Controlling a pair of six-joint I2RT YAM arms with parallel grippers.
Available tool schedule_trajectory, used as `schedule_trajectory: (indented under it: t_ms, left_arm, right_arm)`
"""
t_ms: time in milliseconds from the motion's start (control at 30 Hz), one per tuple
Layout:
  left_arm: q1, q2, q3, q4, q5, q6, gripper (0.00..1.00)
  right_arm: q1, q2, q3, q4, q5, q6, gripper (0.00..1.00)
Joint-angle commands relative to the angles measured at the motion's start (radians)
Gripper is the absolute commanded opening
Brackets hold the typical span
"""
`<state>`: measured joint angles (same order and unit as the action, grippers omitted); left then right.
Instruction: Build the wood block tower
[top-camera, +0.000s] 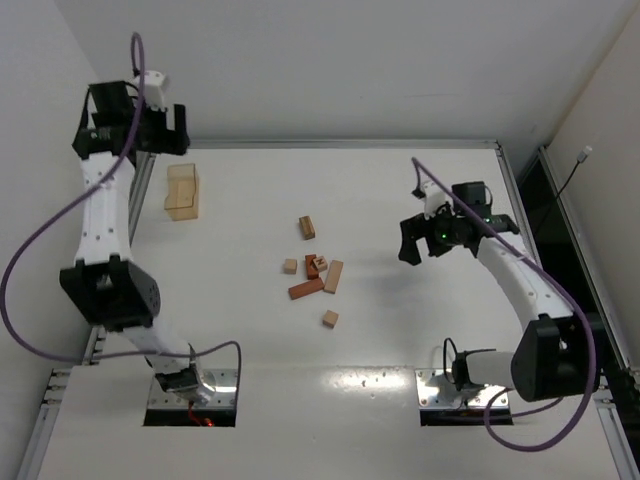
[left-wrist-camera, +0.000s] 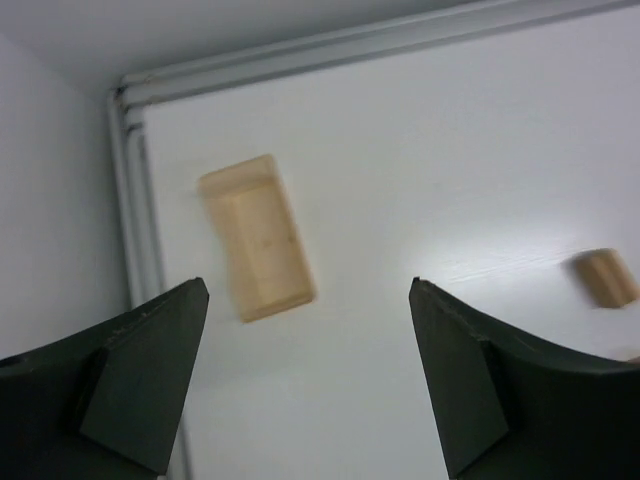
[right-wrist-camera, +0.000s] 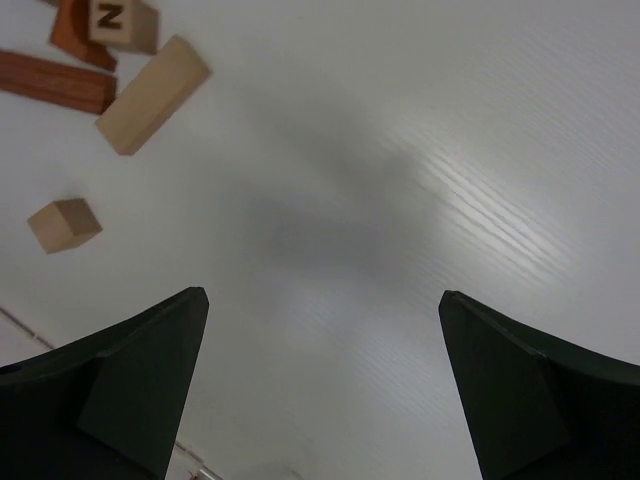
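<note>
I count seven wood blocks (top-camera: 306, 289) loose and unstacked mid-desk (top-camera: 420, 330), one pale tray (top-camera: 182, 192) at their 10 o'clock near left jaws, right jaws at 3 o'clock, both pairs wide, empty.

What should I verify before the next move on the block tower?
1. The left gripper open and empty: ok.
2. The right gripper open and empty: ok.
3. The wood blocks in view, lying loose: ok.
4. A tower begun: not ok, no upright stack shows.
5. The right gripper above a block: not ok, it hangs over bare table beside the cluster.
6. The letter cube free to grasp: cannot tell, a reddish block crowds it.
</note>
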<state>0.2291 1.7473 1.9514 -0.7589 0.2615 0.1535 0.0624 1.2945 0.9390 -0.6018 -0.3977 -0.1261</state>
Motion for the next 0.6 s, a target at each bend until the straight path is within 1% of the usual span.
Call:
schedule_trajectory:
  t_ms: [0, 33, 67, 100, 133, 200, 267, 300, 433, 467, 500, 567]
  left_arm:
    - [-0.127, -0.208, -0.324, 0.094, 0.074, -0.034, 0.79]
    - [-0.154, -0.307, -0.383, 0.107, 0.074, -0.034, 0.8]
    - [-0.181, -0.343, -0.429, 0.107, 0.061, -0.034, 0.8]
    - [-0.203, -0.373, -0.498, 0.116, 0.061, -0.034, 0.82]
    - [-0.229, -0.393, -0.52, 0.116, 0.061, -0.049, 0.83]
    - [-0.238, -0.405, -0.564, 0.107, 0.061, -0.071, 0.84]
    - [-0.238, -0.405, -0.574, 0.07, 0.07, -0.094, 0.84]
    - [-0.238, -0.405, -0.591, 0.07, 0.07, -0.106, 0.85]
    - [-0.238, -0.414, -0.647, 0.081, 0.07, -0.135, 0.85]
    - [-0.238, -0.414, -0.657, 0.092, 0.07, -0.135, 0.85]
    - [-0.238, -0.414, -0.657, 0.092, 0.059, -0.144, 0.85]
    - [-0.238, -0.424, -0.678, 0.092, 0.047, -0.153, 0.85]
  right_arm:
    - [0.184, -0.011, 0.017, 0.017, 0.064, -0.078, 0.98]
    - [0.238, 0.009, 0.029, 0.017, 0.091, -0.095, 0.98]
    - [0.335, 0.02, 0.029, 0.008, 0.138, -0.127, 0.98]
    - [0.379, 0.032, 0.04, 0.008, 0.161, -0.144, 0.98]
    - [0.416, 0.045, 0.04, 0.017, 0.18, -0.161, 0.98]
    - [0.48, 0.09, 0.04, 0.051, 0.214, -0.185, 0.99]
    - [0.501, 0.141, 0.084, 0.051, 0.203, -0.185, 0.99]
    - [0.511, 0.197, 0.102, 0.051, 0.203, -0.185, 0.99]
    - [0.531, 0.301, 0.167, 0.08, 0.188, -0.143, 0.99]
    - [0.531, 0.316, 0.167, 0.091, 0.197, -0.124, 0.99]
    - [0.531, 0.336, 0.185, 0.091, 0.197, -0.062, 0.99]
    - [0.531, 0.394, 0.24, 0.067, 0.186, 0.014, 0.99]
